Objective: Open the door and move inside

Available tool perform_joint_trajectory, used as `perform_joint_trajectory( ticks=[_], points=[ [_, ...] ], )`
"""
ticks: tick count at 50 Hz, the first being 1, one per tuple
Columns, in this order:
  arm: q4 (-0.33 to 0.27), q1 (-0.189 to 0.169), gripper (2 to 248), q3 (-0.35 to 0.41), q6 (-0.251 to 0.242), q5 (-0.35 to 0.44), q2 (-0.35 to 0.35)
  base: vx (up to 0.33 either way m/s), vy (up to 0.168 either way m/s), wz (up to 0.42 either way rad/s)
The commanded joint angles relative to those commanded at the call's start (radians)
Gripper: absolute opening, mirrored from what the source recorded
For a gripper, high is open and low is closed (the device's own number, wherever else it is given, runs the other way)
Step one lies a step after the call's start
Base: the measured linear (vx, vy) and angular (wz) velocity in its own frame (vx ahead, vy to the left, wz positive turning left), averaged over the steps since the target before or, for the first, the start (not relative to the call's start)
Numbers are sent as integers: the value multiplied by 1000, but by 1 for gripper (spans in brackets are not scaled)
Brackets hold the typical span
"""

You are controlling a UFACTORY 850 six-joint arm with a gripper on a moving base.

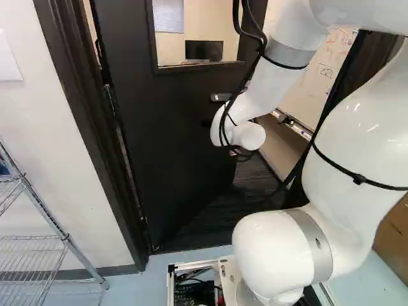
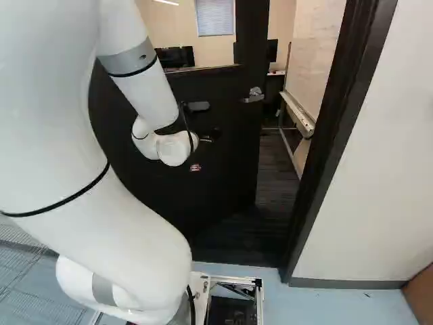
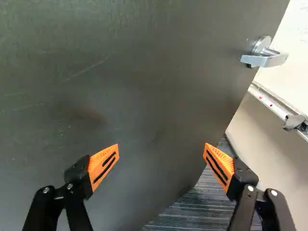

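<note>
Door (image 1: 166,140) dark, windowed, lightly scuffed, partly open

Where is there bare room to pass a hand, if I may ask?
Below the handle, between the door and its frame, the opening looks free, as does the space inside the open pincer. The arm crowds the door's face.
</note>
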Motion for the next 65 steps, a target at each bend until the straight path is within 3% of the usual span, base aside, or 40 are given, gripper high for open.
perform_joint_trajectory(
  ticks=[42,65],
  points=[
    [3,7,247,-21,0,0,-21,10,6,1],
    [87,29,247,-63,0,0,-61,0,0,0]
  ],
)
